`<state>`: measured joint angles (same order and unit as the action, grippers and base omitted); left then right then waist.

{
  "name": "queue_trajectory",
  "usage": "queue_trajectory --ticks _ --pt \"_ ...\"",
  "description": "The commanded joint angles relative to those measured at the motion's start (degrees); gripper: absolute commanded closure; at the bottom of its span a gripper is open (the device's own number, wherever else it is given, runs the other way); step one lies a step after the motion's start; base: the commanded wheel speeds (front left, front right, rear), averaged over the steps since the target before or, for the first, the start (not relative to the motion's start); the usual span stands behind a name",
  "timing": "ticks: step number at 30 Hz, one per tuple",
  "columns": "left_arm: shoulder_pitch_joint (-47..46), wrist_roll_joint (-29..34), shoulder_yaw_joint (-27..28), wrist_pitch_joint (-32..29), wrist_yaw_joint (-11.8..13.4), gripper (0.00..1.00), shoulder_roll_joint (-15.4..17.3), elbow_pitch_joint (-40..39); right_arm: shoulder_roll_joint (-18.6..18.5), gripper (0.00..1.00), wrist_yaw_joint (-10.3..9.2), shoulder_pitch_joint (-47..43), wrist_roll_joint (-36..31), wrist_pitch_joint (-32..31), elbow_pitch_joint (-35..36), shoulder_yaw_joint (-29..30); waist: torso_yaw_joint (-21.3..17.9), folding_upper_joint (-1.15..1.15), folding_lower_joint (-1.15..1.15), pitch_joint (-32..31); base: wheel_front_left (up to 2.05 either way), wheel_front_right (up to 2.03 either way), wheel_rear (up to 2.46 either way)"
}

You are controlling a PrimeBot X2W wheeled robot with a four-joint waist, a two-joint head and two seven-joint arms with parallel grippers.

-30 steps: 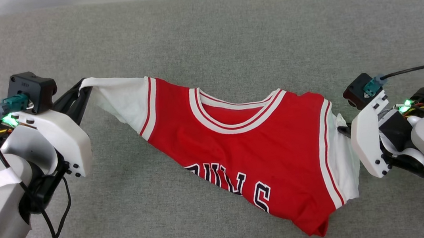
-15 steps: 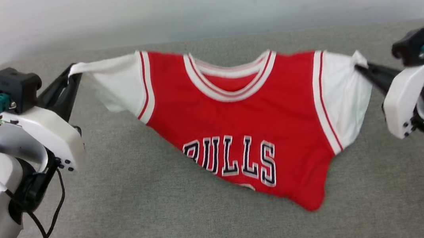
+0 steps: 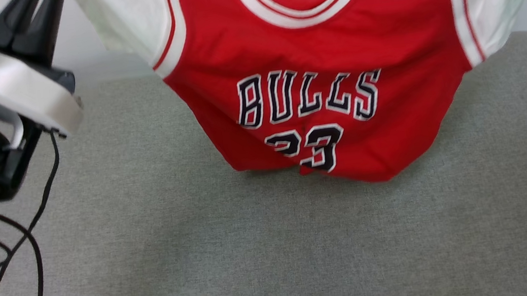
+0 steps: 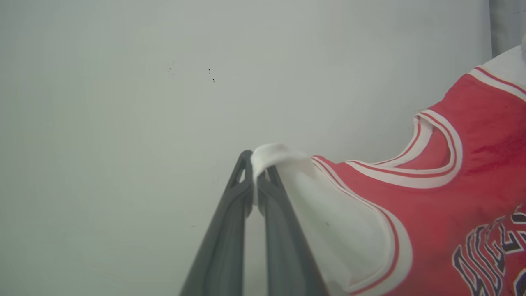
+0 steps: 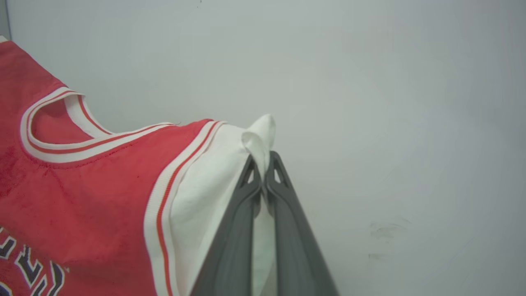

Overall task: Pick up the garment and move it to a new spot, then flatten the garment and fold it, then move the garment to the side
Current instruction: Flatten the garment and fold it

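jersey strung between two clamped grippers

the garment reads "bulls" over "23" in black, white-edged print, and the digits' lower part folds under. its collar top and sleeve tips are cut off in the head view. it hangs above the grey cushion; whether the hem touches it is unclear. the left gripper and right gripper each pinch a white sleeve tip tight.

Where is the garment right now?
Head view, upper middle: the garment hangs spread over the grey surface, its white sleeves pinched by the left gripper and right gripper.
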<state>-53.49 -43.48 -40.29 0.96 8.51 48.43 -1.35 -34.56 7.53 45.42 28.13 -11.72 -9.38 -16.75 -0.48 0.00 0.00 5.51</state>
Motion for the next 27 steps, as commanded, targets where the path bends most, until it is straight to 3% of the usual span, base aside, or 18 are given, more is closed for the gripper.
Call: queue_trajectory --ticks 1,7,14,20,27 --pt "-2.9 0.74 0.57 -0.24 -0.4 1.0 -0.75 -0.85 0.66 1.0 -0.08 1.64 -1.1 -0.89 2.07 2.44 -0.08 0.0 0.0 0.7 0.0 0.0 0.0" --pt "-9.73 1.5 1.59 -1.06 -1.88 1.0 -2.21 -1.08 2.15 1.0 -0.08 4.88 -2.71 -2.95 6.41 6.48 -0.34 0.0 0.0 3.58 0.0 0.0 0.0" --pt "-21.99 2.1 3.74 -1.57 -5.66 1.0 -4.75 4.56 5.27 1.0 -0.09 15.08 -5.4 -4.01 7.5 8.95 -0.85 0.0 0.0 11.62 0.0 0.0 0.0" --pt "-33.99 4.0 4.18 -1.68 -8.86 1.0 -8.09 11.96 6.64 1.0 -0.08 28.21 -8.45 -3.83 1.73 8.49 -1.14 0.0 0.0 18.45 0.0 0.0 0.0" --pt "-45.86 5.93 4.94 1.1 -11.12 1.0 -12.36 21.63 6.89 1.0 -0.08 44.22 -12.2 -0.24 -9.99 7.83 -1.65 0.0 0.0 23.87 0.0 0.0 0.0"
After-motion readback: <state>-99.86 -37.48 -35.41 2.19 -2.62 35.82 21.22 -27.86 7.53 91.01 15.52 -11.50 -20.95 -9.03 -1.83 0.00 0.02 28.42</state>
